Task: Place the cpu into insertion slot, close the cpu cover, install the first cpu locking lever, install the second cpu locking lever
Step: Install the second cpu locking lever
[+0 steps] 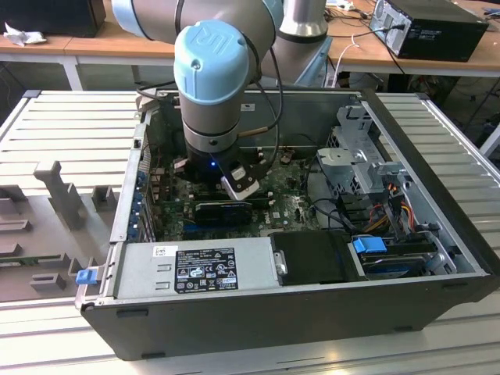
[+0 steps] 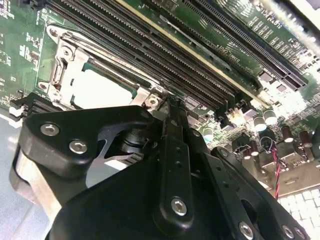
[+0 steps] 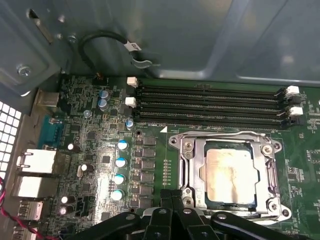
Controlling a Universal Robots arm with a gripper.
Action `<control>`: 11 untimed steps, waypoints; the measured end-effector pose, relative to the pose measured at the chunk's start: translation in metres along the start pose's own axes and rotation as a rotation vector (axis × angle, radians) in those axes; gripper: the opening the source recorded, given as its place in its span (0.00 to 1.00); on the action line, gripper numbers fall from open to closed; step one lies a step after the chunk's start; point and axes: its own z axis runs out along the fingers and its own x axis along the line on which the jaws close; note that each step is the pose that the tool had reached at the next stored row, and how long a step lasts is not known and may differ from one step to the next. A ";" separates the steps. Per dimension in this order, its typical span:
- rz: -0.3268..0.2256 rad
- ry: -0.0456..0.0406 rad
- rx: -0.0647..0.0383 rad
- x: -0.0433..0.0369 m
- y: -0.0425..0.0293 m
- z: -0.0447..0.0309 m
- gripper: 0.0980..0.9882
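Cpu (image 3: 231,174) face: dull silver-grey metal w/ a smeared, cloudy film. Cpu cover (image 3: 197,170): bare stamped steel, satin sheen, shiny screw heads at its corners. Motherboard (image 3: 155,135): glossy green laminate; memory slots (image 3: 210,102) matt black plastic w/ white plastic clips at the ends. Gripper (image 2: 170,107) links: matt black, smooth, w/ bright metal pins. Case wall (image 3: 200,35): grey sheet metal, faint sheen.

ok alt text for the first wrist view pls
A silver-faced cpu sits in the insertion slot of a green motherboard, with the metal cpu cover closed around it. The black gripper hovers at the socket's edge, beside four long memory slots.
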 end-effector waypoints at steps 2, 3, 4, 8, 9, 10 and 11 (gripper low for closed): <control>0.000 -0.0003 0.000 -0.0001 0.0019 -0.0055 0.01; 0.000 -0.0002 0.000 -0.0002 0.0036 -0.0105 0.01; 0.000 -0.0001 0.000 -0.0002 0.0046 -0.0134 0.01; 0.000 0.0010 0.000 -0.0004 0.0112 -0.0309 0.01; 0.000 0.0011 0.000 -0.0005 0.0120 -0.0333 0.01; 0.000 0.0011 0.000 -0.0005 0.0126 -0.0350 0.01; 0.000 0.0011 0.000 -0.0005 0.0132 -0.0369 0.01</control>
